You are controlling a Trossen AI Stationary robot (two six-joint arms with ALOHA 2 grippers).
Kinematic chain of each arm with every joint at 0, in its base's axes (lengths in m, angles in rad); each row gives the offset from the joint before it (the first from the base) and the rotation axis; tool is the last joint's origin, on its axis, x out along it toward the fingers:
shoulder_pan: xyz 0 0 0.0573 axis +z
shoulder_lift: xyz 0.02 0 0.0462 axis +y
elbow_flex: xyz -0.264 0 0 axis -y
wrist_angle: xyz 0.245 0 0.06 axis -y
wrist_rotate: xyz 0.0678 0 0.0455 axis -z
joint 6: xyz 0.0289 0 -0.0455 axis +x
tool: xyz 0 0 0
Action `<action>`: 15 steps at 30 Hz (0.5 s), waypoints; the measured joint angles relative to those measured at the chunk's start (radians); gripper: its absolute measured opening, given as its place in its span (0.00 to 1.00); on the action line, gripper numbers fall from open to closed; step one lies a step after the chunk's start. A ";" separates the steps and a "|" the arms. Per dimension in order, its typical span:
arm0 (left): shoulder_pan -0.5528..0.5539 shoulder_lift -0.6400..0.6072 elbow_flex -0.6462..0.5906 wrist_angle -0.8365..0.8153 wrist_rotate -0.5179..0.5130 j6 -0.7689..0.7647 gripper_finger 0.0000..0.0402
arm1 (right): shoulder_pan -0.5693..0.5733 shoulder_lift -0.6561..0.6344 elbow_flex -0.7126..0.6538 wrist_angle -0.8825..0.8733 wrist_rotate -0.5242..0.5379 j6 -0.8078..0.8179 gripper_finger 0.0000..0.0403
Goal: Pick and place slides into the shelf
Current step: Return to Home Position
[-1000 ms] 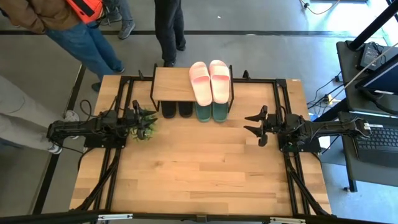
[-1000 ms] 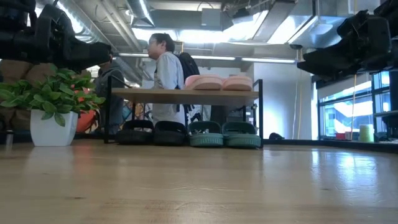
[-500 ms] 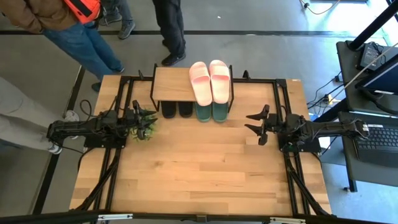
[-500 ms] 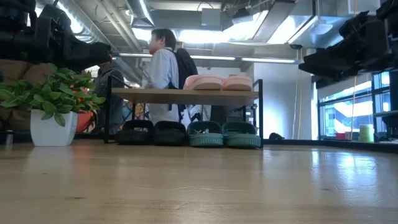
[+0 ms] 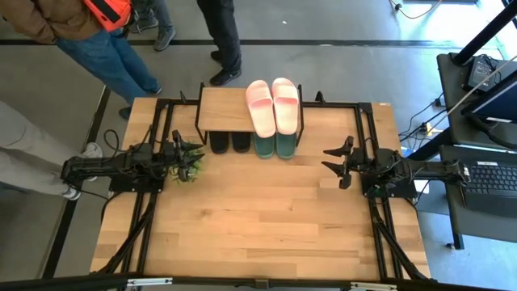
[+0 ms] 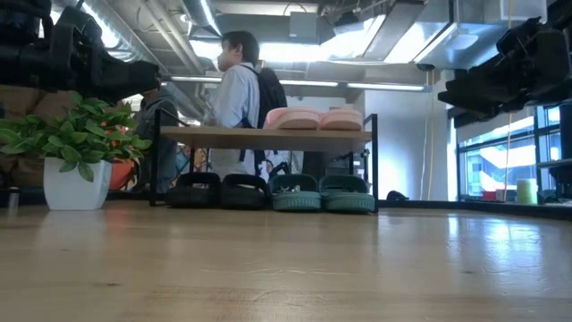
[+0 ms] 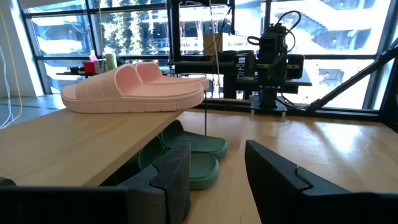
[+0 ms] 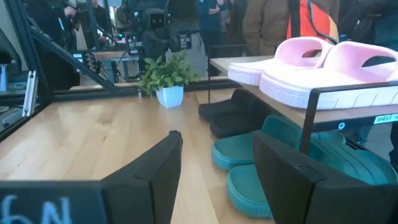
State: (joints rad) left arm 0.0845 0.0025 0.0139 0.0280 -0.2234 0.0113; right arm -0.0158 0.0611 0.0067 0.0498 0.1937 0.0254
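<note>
We see a small shelf with a light wooden top and thin black legs (image 5: pixel 222 109) on the pale wood surface (image 5: pixel 266 226). Pale pink rubber slides (image 5: pixel 272 103) lie on its top board. The sage green pair (image 5: pixel 275 146) and the black pair (image 5: pixel 230 143) sit beneath it. The right end effector (image 5: pixel 329 160) hovers apart from the green pair, fingers spread and empty. The left end effector (image 5: pixel 184 155), also spread, waits near the black pair. We judge the slides light, bendy and grippy, with the wide strap the best hold.
</note>
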 joint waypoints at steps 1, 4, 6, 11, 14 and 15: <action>0.000 0.000 0.000 0.000 0.000 0.000 0.36 | 0.000 -0.009 0.000 0.002 0.000 0.000 0.49; 0.000 0.000 0.000 0.000 0.000 0.000 0.36 | 0.000 -0.030 0.000 0.003 0.000 -0.008 0.49; 0.000 0.000 0.000 0.000 0.000 0.000 0.36 | 0.000 -0.036 0.000 0.002 0.000 -0.008 0.49; 0.000 0.000 0.000 0.000 0.000 0.000 0.36 | 0.000 -0.038 0.000 0.002 0.000 -0.010 0.49; 0.000 0.000 0.000 0.000 0.000 0.000 0.36 | 0.000 -0.038 0.000 0.003 -0.001 -0.042 0.49; 0.000 0.000 0.000 0.000 0.000 0.000 0.36 | 0.000 -0.038 0.000 0.003 -0.001 -0.056 0.49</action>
State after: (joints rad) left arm 0.0847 0.0021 0.0139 0.0284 -0.2234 0.0113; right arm -0.0158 0.0235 0.0067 0.0524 0.1926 -0.0304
